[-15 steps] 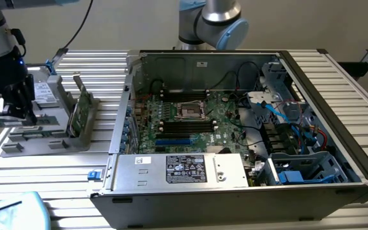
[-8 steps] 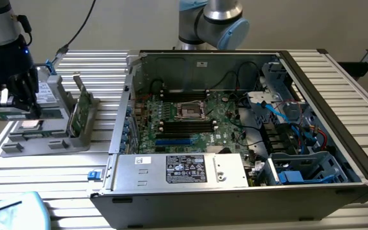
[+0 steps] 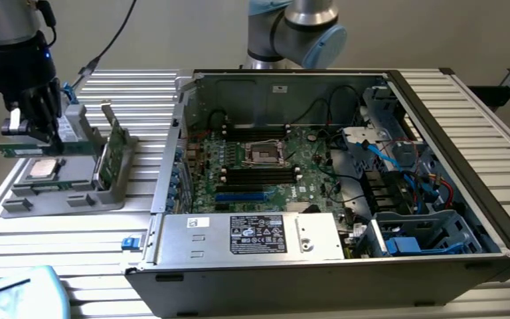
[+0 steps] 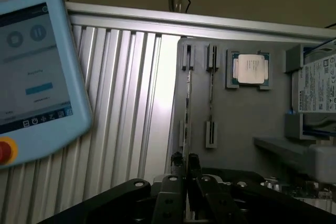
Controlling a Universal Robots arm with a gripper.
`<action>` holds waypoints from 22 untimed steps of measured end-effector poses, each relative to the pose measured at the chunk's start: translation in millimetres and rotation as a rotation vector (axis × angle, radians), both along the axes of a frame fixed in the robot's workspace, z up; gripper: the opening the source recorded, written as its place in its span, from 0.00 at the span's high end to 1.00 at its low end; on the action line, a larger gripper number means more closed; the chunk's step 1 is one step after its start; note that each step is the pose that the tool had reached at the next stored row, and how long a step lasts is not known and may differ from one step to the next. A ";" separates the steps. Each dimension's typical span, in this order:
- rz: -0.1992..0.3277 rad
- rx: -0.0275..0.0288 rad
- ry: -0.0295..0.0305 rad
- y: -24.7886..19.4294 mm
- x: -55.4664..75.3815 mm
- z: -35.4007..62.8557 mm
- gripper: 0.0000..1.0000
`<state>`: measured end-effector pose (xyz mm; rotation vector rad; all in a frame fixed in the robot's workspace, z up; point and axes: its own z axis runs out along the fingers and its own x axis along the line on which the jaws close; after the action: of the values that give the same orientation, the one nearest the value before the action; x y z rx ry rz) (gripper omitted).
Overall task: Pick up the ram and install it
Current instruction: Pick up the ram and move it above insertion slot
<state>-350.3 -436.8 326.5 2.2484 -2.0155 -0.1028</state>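
Hanging just above the grey plastic parts tray [image 3: 71, 197], the black two-fingered claw [image 3: 40, 138] was clenched on the ram [image 3: 18, 151], a thin green circuit-board stick held level. A square silver processor chip [image 3: 42, 170] lay in the tray beneath it, and a second green board [image 3: 109, 156] stood upright in the tray. The open black computer case [image 3: 326, 286] sat beside the tray on the ribbed metal desk [image 3: 60, 246].
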 end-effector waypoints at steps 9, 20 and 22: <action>0.008 0.0019 0.0095 0.0 29.6 16.2 0.86; 0.018 0.0072 0.0173 0.0 67.8 35.0 0.86; 0.020 0.0085 0.0185 0.0 74.9 37.4 0.86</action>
<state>-275.5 -436.8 363.8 2.2633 -1.9870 -0.1301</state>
